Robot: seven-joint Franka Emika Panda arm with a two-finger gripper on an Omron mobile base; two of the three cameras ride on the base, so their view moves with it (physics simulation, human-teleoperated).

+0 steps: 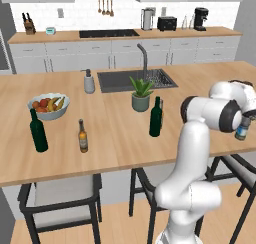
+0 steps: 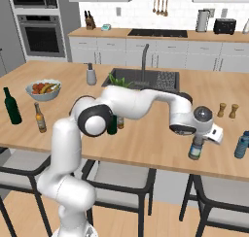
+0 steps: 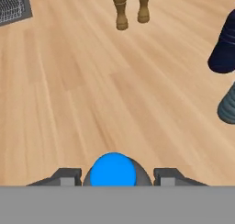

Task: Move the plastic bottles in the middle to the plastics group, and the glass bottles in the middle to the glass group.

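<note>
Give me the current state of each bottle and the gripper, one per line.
gripper: closed around the blue-capped plastic bottle, which is upright at the counter's right end
blue plastic bottle: upright, standing free to the right
middle wine bottle: upright beside the plant, untouched
left wine bottle: upright
amber beer bottle: upright, beside the left wine bottle
soap dispenser: upright by the sink

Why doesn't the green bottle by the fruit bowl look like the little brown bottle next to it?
The green wine bottle is much taller than the brown beer bottle. The green wine bottle is dark all over, while the brown beer bottle is amber with a pale label. The green wine bottle stands nearer the fruit bowl. Both stand upright on the wooden counter, side by side and apart.
</note>
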